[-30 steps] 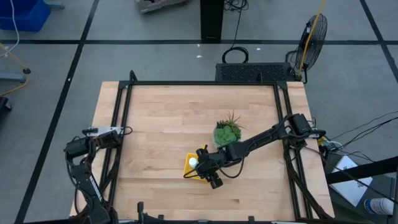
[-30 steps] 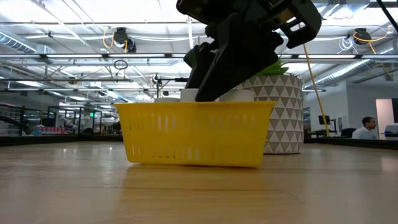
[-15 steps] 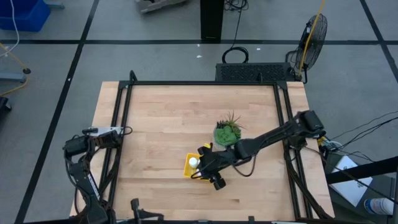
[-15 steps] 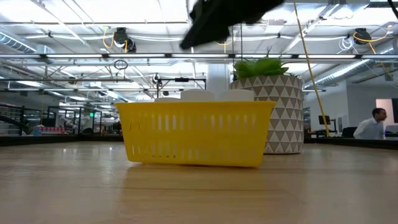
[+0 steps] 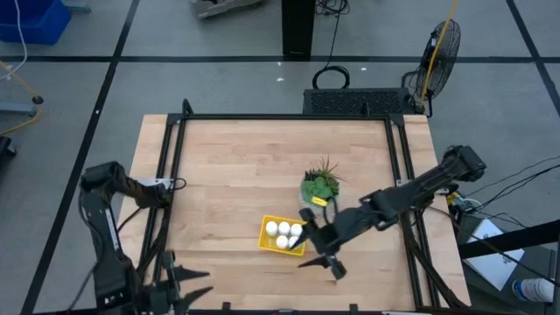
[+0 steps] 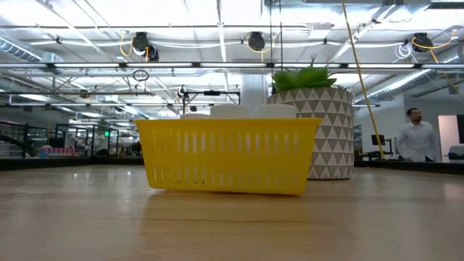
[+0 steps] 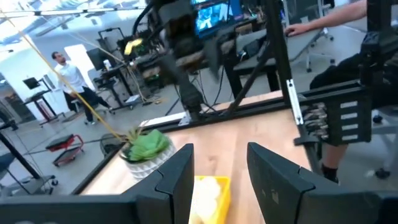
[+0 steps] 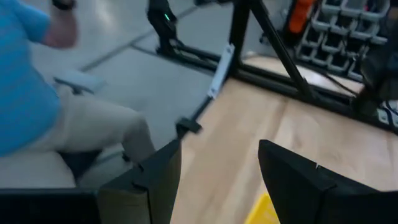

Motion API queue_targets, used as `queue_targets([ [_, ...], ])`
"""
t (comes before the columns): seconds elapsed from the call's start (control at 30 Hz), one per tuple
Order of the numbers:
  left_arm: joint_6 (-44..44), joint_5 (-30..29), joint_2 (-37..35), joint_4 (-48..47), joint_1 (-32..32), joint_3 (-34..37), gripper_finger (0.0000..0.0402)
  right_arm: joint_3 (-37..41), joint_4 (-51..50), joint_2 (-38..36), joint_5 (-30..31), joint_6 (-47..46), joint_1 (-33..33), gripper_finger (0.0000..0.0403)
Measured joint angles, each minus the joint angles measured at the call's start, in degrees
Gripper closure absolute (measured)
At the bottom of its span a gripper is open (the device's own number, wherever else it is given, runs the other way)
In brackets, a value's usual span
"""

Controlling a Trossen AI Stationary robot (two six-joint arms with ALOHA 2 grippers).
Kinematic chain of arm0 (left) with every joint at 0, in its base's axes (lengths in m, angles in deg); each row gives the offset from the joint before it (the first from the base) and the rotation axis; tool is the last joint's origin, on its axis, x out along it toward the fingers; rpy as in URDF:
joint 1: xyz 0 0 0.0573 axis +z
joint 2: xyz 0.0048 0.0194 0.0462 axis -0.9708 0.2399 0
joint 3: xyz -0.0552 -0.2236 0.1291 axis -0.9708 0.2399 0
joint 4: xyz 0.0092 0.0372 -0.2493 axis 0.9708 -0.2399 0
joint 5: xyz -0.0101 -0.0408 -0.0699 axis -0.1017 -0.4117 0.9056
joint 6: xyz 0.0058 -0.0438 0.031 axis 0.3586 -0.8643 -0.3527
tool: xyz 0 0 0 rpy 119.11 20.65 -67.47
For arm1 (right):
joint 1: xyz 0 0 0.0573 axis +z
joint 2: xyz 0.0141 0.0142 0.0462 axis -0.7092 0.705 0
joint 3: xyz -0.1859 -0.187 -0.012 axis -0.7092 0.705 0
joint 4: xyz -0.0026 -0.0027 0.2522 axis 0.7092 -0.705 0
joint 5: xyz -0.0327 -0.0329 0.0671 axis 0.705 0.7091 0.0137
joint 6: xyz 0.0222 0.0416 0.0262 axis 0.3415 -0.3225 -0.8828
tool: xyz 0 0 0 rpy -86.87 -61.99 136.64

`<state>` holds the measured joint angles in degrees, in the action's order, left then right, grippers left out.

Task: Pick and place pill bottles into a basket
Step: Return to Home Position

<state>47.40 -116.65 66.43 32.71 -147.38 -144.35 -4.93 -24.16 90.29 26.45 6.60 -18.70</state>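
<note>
The yellow basket (image 5: pixel 266 234) (image 6: pixel 228 154) stands on the table's near middle, and several white pill bottles (image 5: pixel 283 233) stand inside it. Their tops (image 6: pixel 230 110) show above its rim in the low view. My right gripper (image 5: pixel 318 264) hangs open and empty above the table, just off the basket's near right corner; a corner of the basket (image 8: pixel 264 211) shows between its fingers. My left gripper (image 5: pixel 194 284) is raised over the table's near left edge, pointing level across the table at the basket (image 7: pixel 214 190). A narrow gap shows between its fingers, with nothing in it.
A patterned pot with a green plant (image 5: pixel 320 186) (image 6: pixel 322 130) stands just beyond the basket's far right corner. A black frame (image 5: pixel 284 116) runs along the table's edges. People (image 6: pixel 415 138) (image 8: pixel 37 106) are in the room beyond the table.
My right gripper has risen from over the basket and drawn back toward the table's near right, leaving the low view; the bottles in the basket now show uncovered. My left arm has lifted from its rest at the left edge, and its gripper has risen away from the near edge.
</note>
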Motion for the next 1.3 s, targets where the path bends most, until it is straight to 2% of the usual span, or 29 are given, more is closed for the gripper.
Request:
queue_targets([
  [0.23, -3.3, 6.4, -7.7, -14.2, 0.5, 0.0, 0.0249, 0.0, -1.4, -5.2, -0.2, -0.8, 4.8, 0.0195],
  [0.37, -8.5, 7.3, -12.0, -22.2, -0.9, 0.0, 0.0249, 0.3, -1.7, -6.7, -0.1, 0.3, 7.4, 0.0195],
  [0.5, -17.6, 7.7, -16.2, -31.7, -3.7, 0.0, 0.0249, 1.6, -1.8, -7.7, 4.8, 0.4, 9.0, 0.0195],
  [0.6, -27.0, 5.1, -18.7, -39.6, -6.2, 0.0, 0.0249, 3.4, -1.8, -8.6, 8.6, 0.5, 9.6, 0.0195],
  [0.67, -32.1, 2.5, -19.2, -44.8, -8.0, 0.0, 0.0249, 4.4, -1.3, -9.2, 9.1, 0.4, 9.7, 0.0195],
  [0.8, -39.5, 1.1, -19.5, -50.8, -9.1, 0.0, 0.0249, 6.3, -0.5, -10.2, 9.1, 0.0, 9.7, 0.0195],
  [0.9, -38.6, 4.4, -19.4, -50.3, -7.5, 0.0, 0.0249, 7.3, 0.7, -10.9, 9.0, 0.0, 9.7, 0.0195],
  [1.03, -38.1, 2.8, -19.4, -48.7, -3.3, 0.0, 0.0249, 7.9, 2.5, -11.3, 9.0, 1.0, 9.7, 0.0195],
  [1.3, -34.6, 4.2, -19.7, -49.0, 9.1, 0.0, 0.0249, 7.9, 3.2, -11.4, 9.5, 3.1, 9.7, 0.0195],
])
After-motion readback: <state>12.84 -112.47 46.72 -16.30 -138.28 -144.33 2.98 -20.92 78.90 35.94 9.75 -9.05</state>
